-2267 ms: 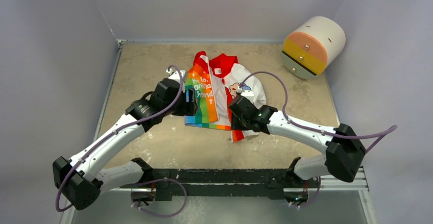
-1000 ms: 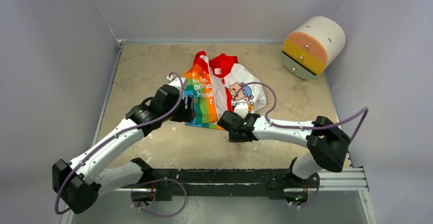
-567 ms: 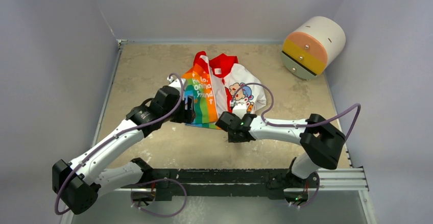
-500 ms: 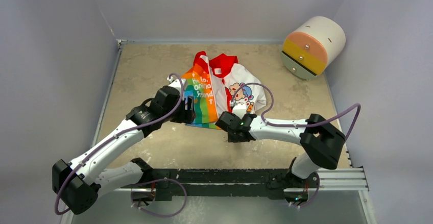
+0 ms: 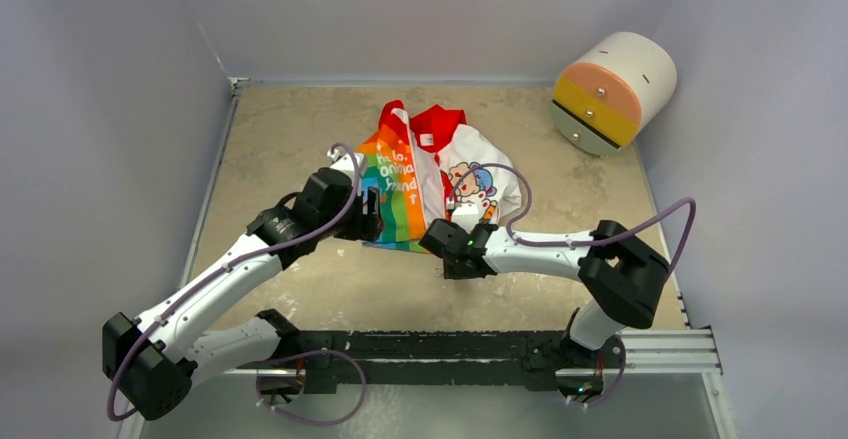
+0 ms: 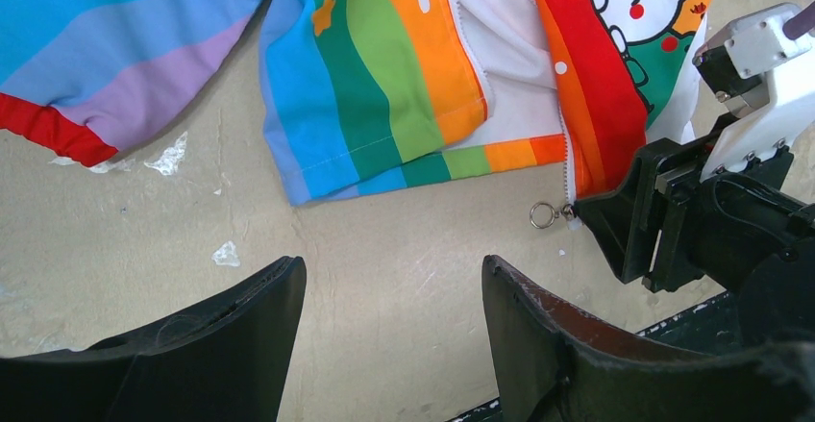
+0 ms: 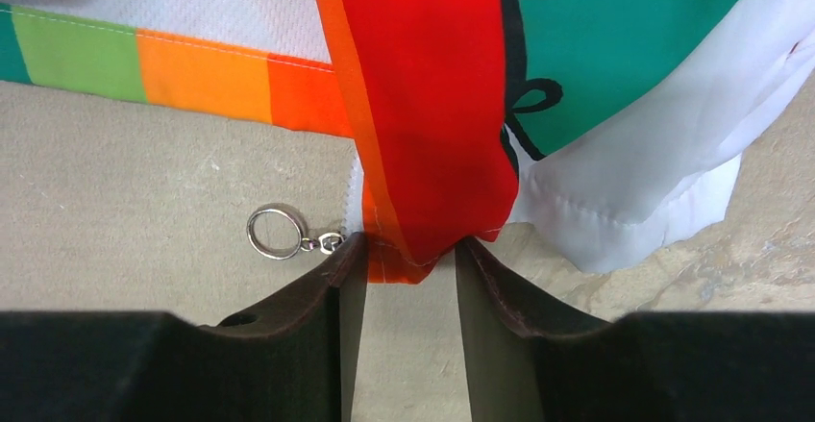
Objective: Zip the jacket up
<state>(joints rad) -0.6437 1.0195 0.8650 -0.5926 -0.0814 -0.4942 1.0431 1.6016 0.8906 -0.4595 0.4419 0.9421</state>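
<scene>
The jacket point(image 5: 430, 174) lies flat and unzipped at the middle of the table, rainbow panel on the left, white bear print on the right. My left gripper point(image 5: 372, 211) is open and empty, hovering over bare table just below the rainbow hem point(image 6: 384, 86). My right gripper point(image 5: 440, 242) is at the bottom hem. In the right wrist view its fingers point(image 7: 408, 249) stand a little apart, flanking the corner of the red-orange front strip point(image 7: 432, 105). The zipper's ring pull point(image 7: 274, 230) lies on the table just left of them and also shows in the left wrist view point(image 6: 543, 214).
A white cylinder with orange and yellow drawer fronts point(image 5: 612, 89) lies at the back right. Small white flecks point(image 6: 168, 153) lie on the table near the red cuff. Grey walls close three sides. The arms' rail point(image 5: 450, 344) runs along the near edge.
The right arm has swung left and down from the jacket's right side to its bottom hem, then crept slightly further left. The left arm has dropped back slightly and since holds still.
</scene>
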